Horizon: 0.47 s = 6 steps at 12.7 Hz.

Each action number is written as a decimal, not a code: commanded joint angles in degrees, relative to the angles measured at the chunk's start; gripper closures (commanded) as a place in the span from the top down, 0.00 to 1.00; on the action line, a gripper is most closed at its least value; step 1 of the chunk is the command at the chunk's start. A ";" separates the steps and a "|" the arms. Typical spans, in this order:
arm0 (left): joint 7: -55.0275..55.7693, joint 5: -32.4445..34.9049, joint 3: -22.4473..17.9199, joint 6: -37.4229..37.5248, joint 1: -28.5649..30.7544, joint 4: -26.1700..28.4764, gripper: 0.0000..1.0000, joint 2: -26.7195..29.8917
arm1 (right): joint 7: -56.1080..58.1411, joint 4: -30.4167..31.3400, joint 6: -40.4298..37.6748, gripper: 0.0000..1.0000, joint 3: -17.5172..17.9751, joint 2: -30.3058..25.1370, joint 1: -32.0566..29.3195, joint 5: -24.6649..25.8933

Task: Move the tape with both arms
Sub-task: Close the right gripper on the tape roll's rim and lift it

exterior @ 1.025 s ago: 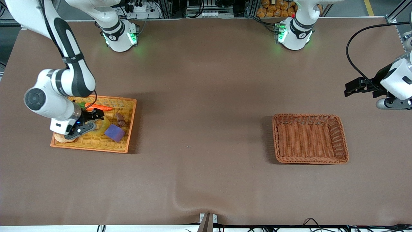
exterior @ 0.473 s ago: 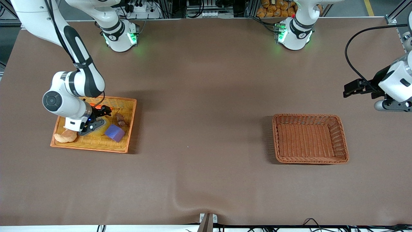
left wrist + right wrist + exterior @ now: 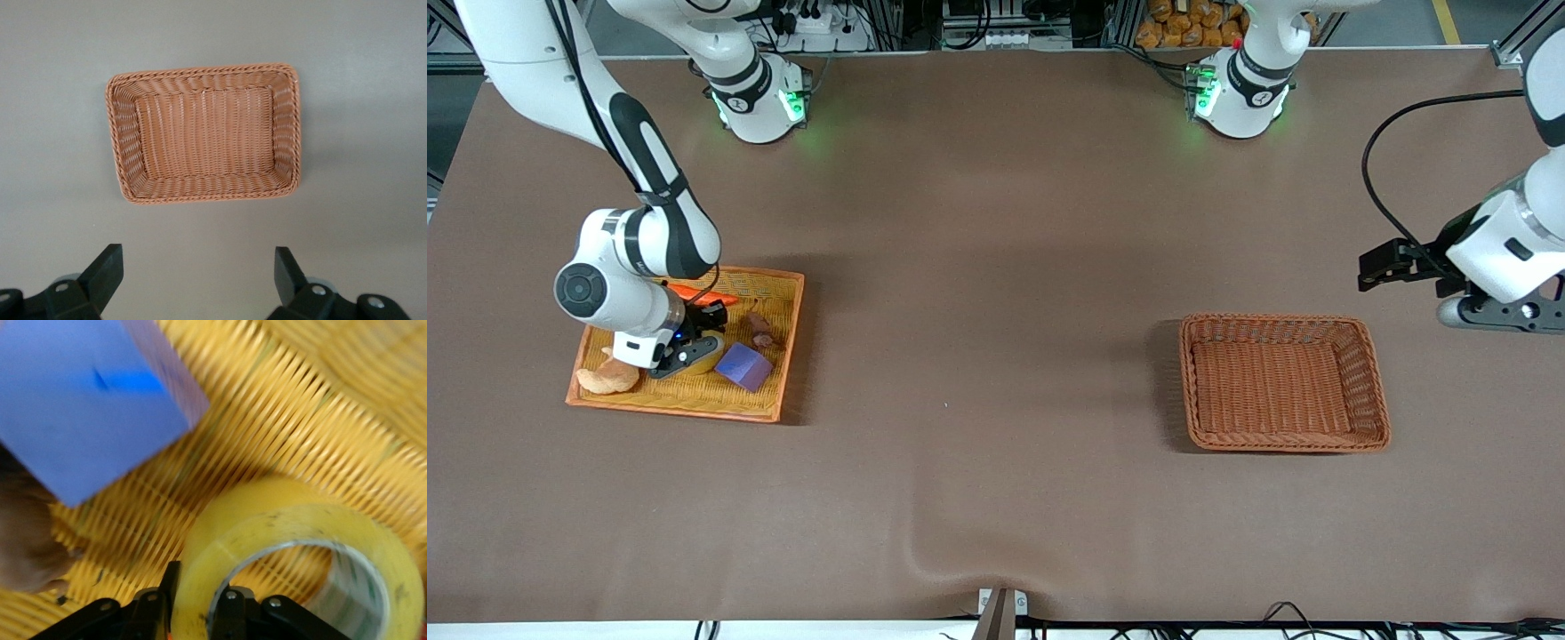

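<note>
You are at the pickup – the right tool (image 3: 685, 354) pinches the tape (image 3: 300, 553) wall; next lift it, while the left tool (image 3: 197, 280) waits spread.

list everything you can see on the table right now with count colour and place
tape: 1, yellow, in the tray, one tool finger outside its wall, one inside
purple cube: 1, purple, in the tray beside the tape
carrot: 1, orange, in the tray
brown item: 1, brown, in the tray
tan item: 1, tan, tray corner nearest the front camera
tray: 1, orange-yellow, right arm's end
basket: 1, brown wicker, left arm's end
right tool: 1, black, shut on the tape
left tool: 1, black, open, waiting
</note>
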State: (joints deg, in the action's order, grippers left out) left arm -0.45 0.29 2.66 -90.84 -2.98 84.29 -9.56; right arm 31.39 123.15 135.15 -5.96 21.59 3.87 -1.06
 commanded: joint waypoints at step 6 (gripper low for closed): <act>-0.69 1.12 0.15 0.40 -0.36 -1.76 1.00 -0.63 | -18.60 -27.60 -33.11 0.00 0.42 -6.21 14.11 -0.43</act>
State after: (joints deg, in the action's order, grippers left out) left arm -0.45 0.38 2.70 -90.84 -3.30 83.96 -9.59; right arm 19.79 99.40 103.76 -5.35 13.42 12.15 -1.32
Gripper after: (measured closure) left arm 0.000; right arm 0.775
